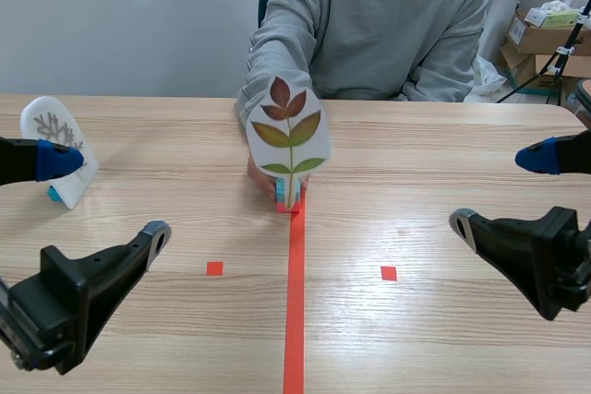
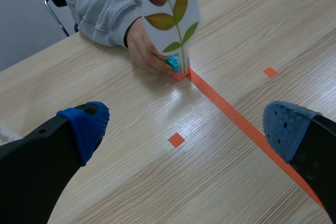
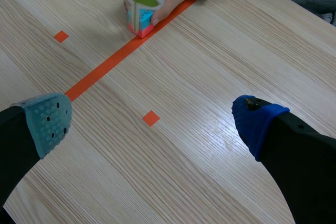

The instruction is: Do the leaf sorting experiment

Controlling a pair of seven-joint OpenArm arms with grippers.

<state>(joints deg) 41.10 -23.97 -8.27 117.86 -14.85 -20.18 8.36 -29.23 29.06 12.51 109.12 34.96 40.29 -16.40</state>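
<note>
A white card with a red, orange and green leaf sprig (image 1: pixel 289 136) stands upright in a small blue holder (image 1: pixel 281 189) at the far end of the red tape line. A person's hand (image 2: pixel 144 51) holds it there from behind. A second white card with a pale branching leaf (image 1: pixel 57 147) stands at the far left of the table. My left gripper (image 1: pixel 102 198) is open near the left edge, close to that card. My right gripper (image 1: pixel 503 189) is open near the right edge. Both hold nothing. The sprig card (image 2: pixel 173 17) lies well ahead of the left gripper (image 2: pixel 189 129), and its base (image 3: pixel 139 3) ahead of the right gripper (image 3: pixel 152 119).
A person in a grey sweatshirt (image 1: pixel 388 25) sits across the table. Cardboard boxes (image 1: pixel 545 43) stand behind at the far right. Small red tape squares (image 1: pixel 214 268) (image 1: pixel 389 273) flank the centre line.
</note>
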